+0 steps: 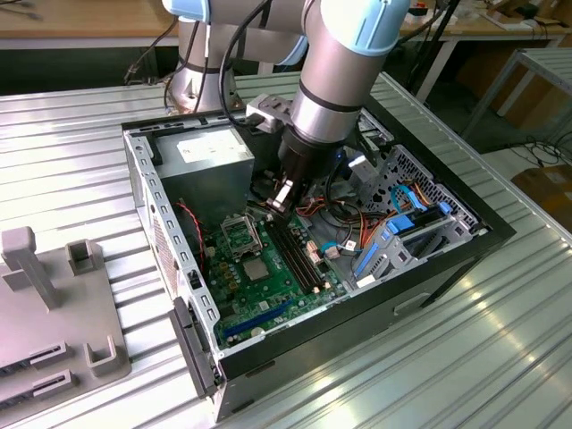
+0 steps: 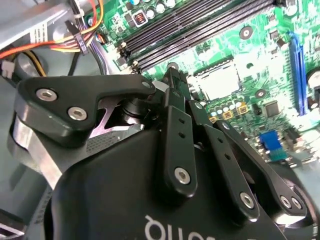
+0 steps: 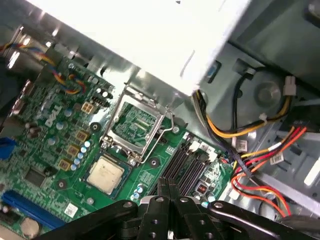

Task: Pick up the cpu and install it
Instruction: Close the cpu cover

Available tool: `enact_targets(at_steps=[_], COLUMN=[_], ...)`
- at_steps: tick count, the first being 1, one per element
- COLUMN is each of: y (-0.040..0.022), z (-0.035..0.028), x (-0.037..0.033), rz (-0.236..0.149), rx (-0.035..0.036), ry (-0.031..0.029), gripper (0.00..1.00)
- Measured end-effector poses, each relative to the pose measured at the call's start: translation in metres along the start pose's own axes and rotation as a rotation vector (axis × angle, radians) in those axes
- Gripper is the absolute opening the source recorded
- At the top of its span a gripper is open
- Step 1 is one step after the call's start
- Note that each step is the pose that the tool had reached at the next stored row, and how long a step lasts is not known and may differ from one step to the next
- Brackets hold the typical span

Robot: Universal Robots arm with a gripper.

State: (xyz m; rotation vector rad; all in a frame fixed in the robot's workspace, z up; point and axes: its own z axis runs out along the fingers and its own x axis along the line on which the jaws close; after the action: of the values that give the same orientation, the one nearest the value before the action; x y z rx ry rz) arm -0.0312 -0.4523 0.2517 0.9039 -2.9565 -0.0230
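Observation:
The cpu (image 1: 255,269) is a small silver-grey square lying flat on the green motherboard (image 1: 268,299) inside the open computer case. It lies in the black-framed socket (image 1: 238,235), whose metal frame stands open. Both wrist views show the cpu (image 3: 105,173) (image 2: 220,80), and the first wrist view shows the socket (image 3: 135,125). My gripper (image 1: 282,198) hangs above the board near the long black memory slots (image 1: 300,256), apart from the cpu. Its fingertips (image 3: 167,187) (image 2: 173,76) are pressed together with nothing between them.
The case's metal walls (image 1: 156,210) ring the board. A grey power supply (image 1: 210,154) sits at the back, with bundles of coloured cables (image 3: 250,165) beside the gripper. A blue drive bracket (image 1: 402,234) stands at the exterior view's right. A grey fixture (image 1: 54,304) rests on the table at the exterior view's left.

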Motion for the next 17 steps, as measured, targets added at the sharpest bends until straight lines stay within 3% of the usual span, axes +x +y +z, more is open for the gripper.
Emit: enact_targets(at_steps=[7,11,12,13,14,17], y=[0.0064,0.0064,0.0064,0.0064,0.0064,0.0067], z=[0.0020,0.0033,0.0038,0.0042,0.0049,0.0077], x=[-0.0050,-0.0049,-0.0050,-0.0051,-0.0051,-0.0045], rz=[-0.033,-0.106,-0.112,-0.115,-0.117,-0.123], rx=[-0.0046,-0.0086,-0.0134,-0.0245,-0.0434,-0.0671], ry=[-0.0031,-0.0057,-0.0093,-0.0177,-0.0322,-0.0501], gripper=[0.11,0.11,0.11,0.11,0.11,0.11])
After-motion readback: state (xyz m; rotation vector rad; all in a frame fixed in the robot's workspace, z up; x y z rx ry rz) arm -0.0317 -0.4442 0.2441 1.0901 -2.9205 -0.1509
